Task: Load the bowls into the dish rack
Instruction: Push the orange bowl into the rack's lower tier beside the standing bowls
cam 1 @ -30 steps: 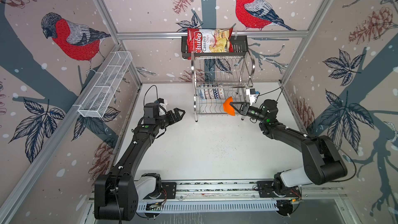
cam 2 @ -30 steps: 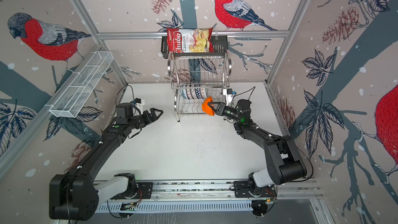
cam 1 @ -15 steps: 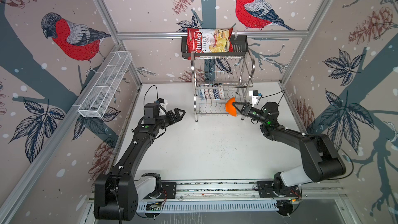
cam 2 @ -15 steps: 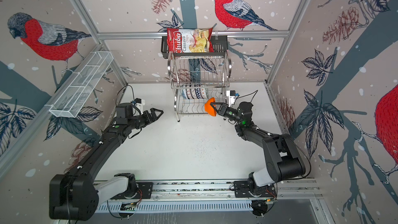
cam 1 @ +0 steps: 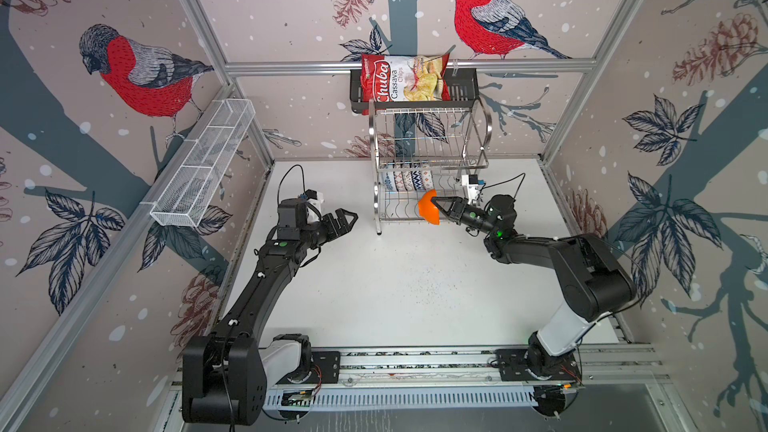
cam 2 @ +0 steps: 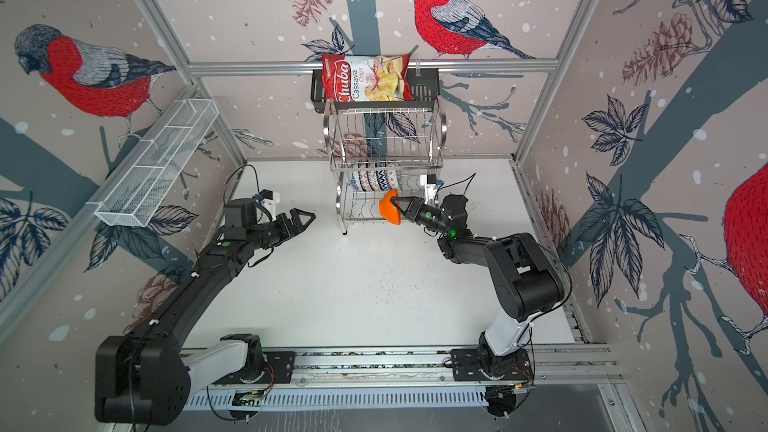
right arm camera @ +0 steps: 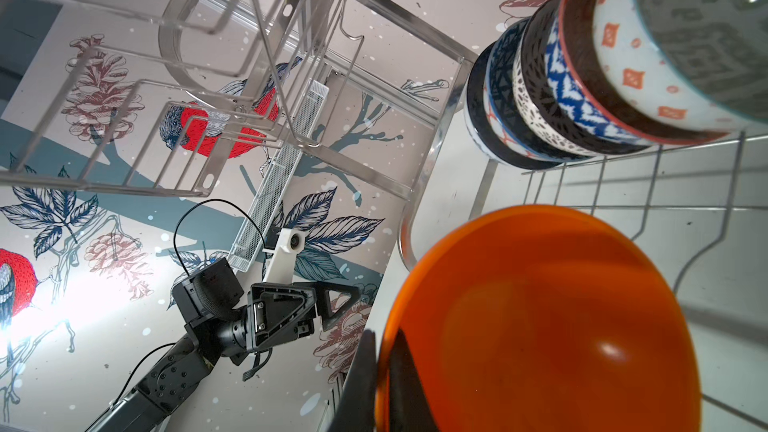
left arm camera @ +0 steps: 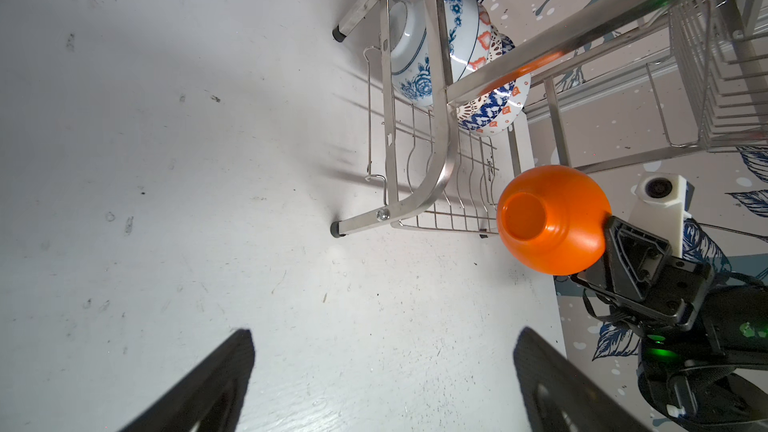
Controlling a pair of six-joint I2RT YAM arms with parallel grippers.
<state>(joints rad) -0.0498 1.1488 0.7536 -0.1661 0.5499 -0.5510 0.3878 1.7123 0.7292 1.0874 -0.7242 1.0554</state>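
- The right gripper (cam 1: 435,201) pinches the orange bowl (cam 1: 427,213) by its rim, turned on edge so it can slot in upright.
- It hangs at the near side of the dish rack (cam 1: 432,167), lower tier, seemingly not yet seated, right of five patterned bowls (cam 1: 409,180).
- The left gripper (cam 1: 345,222) hovers wide and empty, left, out of the way.

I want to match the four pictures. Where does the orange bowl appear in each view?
In a top view: orange bowl just right of centre, before the dish rack's lower tier.
In a top view: at the centre, before the same tier.
Left wrist view: outside the rack's front edge, underside showing.
Right wrist view: large in the foreground, inside showing.
Shared landmark: the patterned bowls standing in the lower tier.
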